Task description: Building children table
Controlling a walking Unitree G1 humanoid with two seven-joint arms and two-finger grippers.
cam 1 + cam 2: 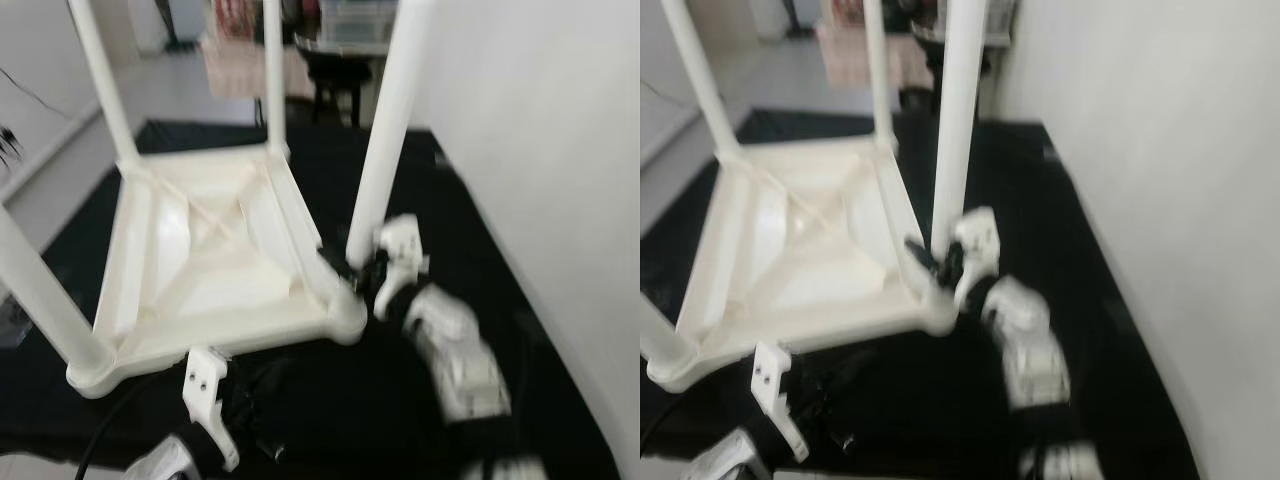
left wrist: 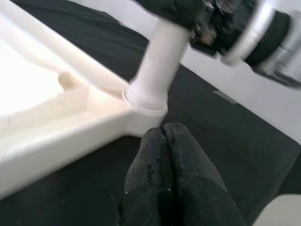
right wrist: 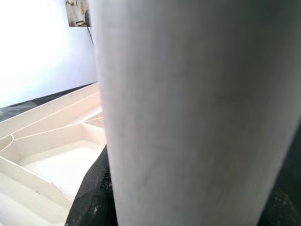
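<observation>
- The children's table (image 1: pixel 210 260) lies upside down on a black mat (image 1: pixel 420 190), its cream ribbed underside facing up. All places below are given from this table.
- Three white legs already stand up from its corners: one at the far left corner (image 1: pixel 105 90), one at the far corner (image 1: pixel 274 75), one at the near left corner (image 1: pixel 35 285).
- A fourth leg (image 1: pixel 385 150) stands at the table's near right corner socket (image 1: pixel 345 310), leaning slightly away from upright.
- The right gripper (image 1: pixel 368 268) is clamped round the foot of this fourth leg, just above the socket; in the right wrist view the leg (image 3: pixel 197 108) looms very close, with one black finger (image 3: pixel 91 193) pressed against it.
- The left gripper (image 2: pixel 164 165) hovers above the mat just beside that same corner, its two black fingers pressed together with nothing between them. In the left wrist view the leg (image 2: pixel 157 70) enters its collar right ahead of the fingertips.
- The left arm's white wrist bracket (image 1: pixel 208 395) lies just off the table's near edge.
- A white wall (image 1: pixel 540 150) runs along the table's right side, beyond the mat.
- The pictures are blurred; no brand, label or writing can be read, possibly because of the blur.
</observation>
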